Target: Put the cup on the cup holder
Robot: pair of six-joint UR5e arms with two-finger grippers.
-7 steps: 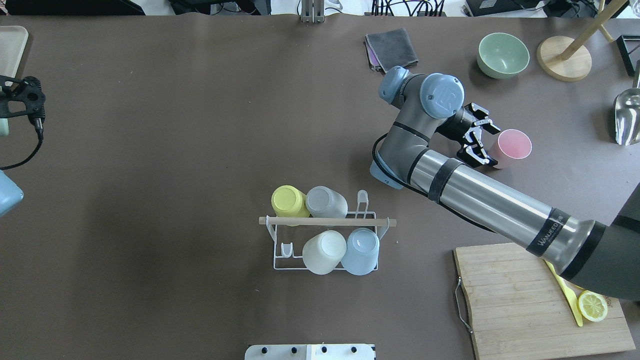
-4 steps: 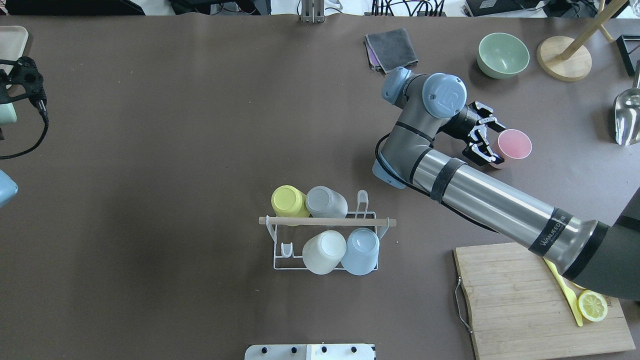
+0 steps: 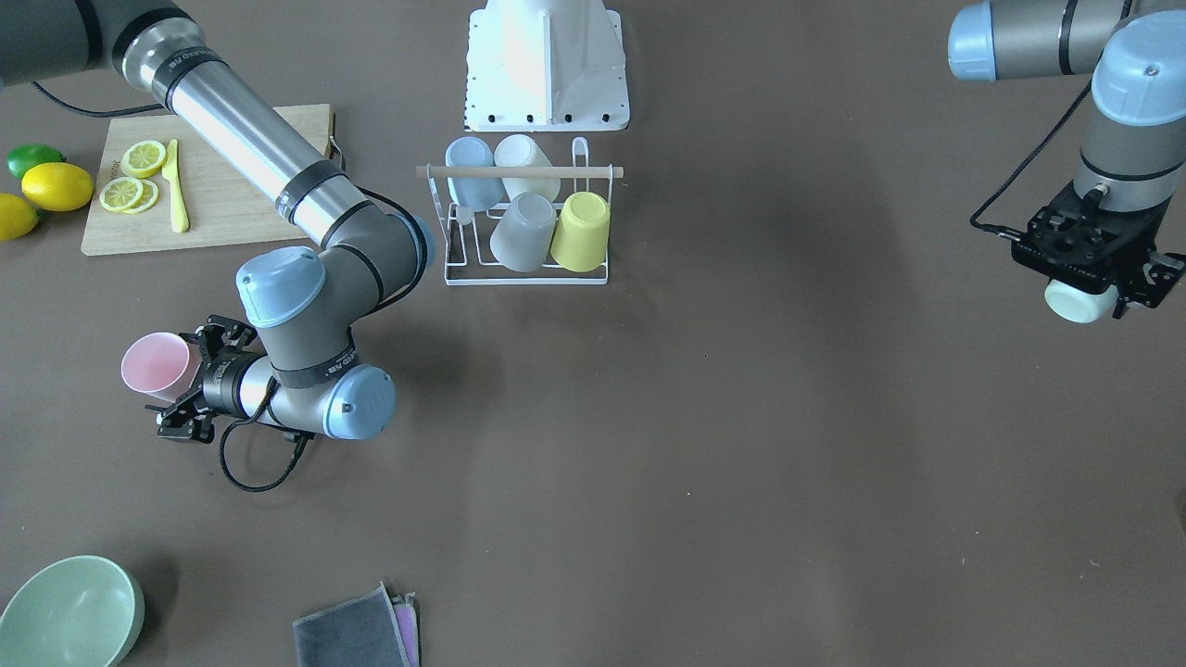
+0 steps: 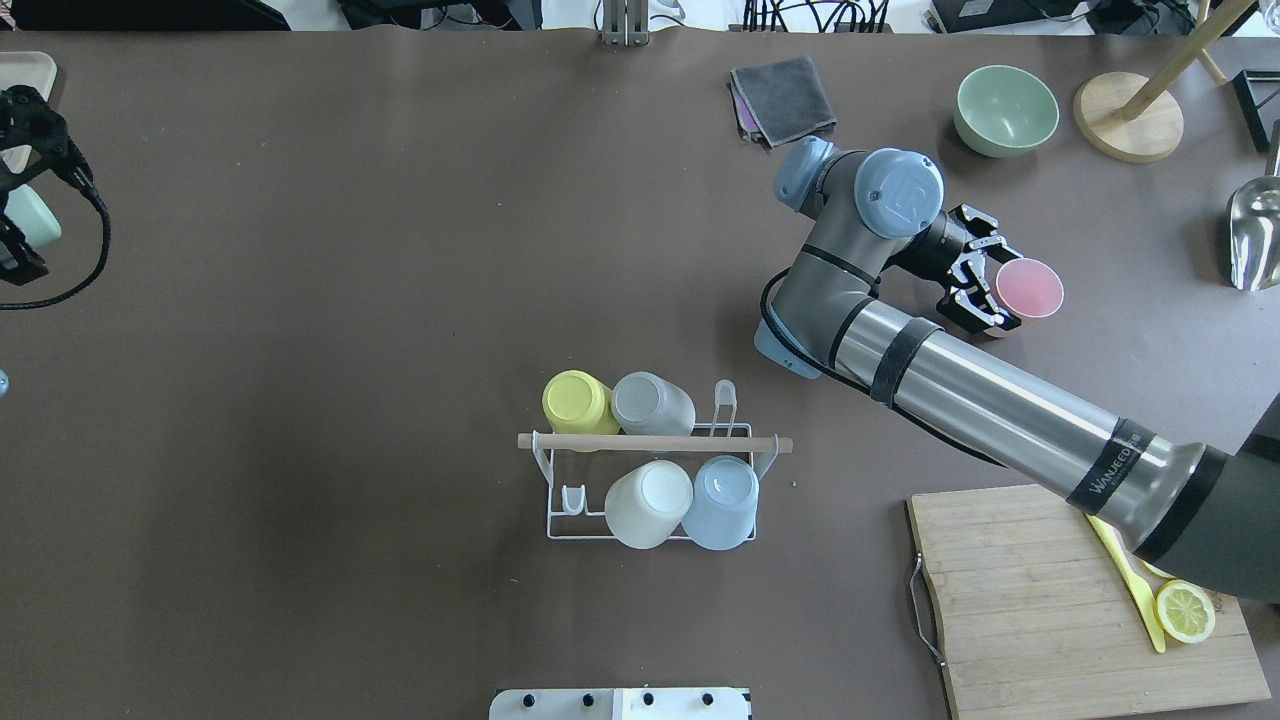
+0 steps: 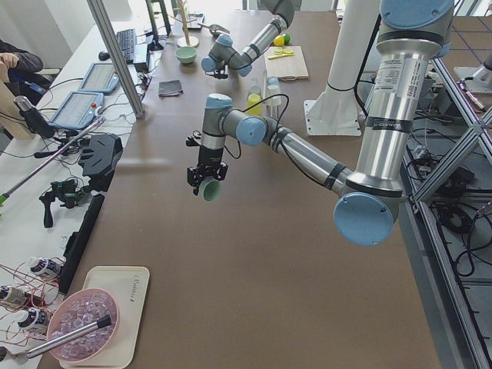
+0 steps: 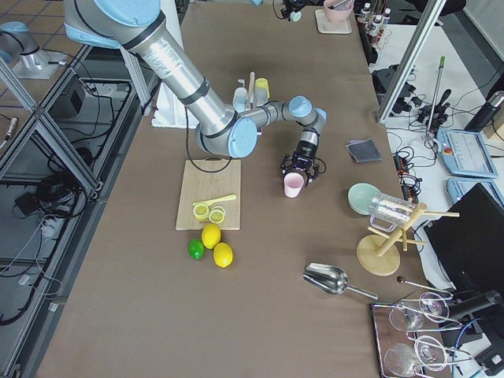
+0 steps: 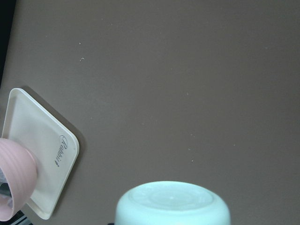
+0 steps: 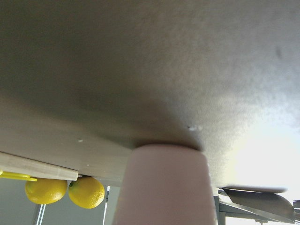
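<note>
A pink cup point(image 4: 1030, 288) stands upright on the table at the far right; it also shows in the front view point(image 3: 153, 364). My right gripper point(image 4: 985, 275) is open and level with the table, one finger on each side of the cup's lower part. The cup fills the bottom of the right wrist view point(image 8: 161, 187). My left gripper point(image 3: 1089, 278) is shut on a pale mint cup point(image 3: 1078, 301), held upside down above the table's left end point(image 5: 211, 190). The cup holder point(image 4: 650, 443), a white wire rack with a wooden rod, holds several cups at mid-table.
A wooden cutting board point(image 4: 1030, 600) with lemon slices and a yellow knife lies near right. A green bowl point(image 4: 1005, 110), a grey cloth point(image 4: 785, 95), a wooden stand point(image 4: 1128, 118) and a metal scoop point(image 4: 1255, 235) sit at the far right. A white tray point(image 7: 37, 154) lies at the left end.
My right gripper has barely moved, and its fingers still straddle the pink cup. My left arm has carried the mint cup a little to the right, toward mid-table.
</note>
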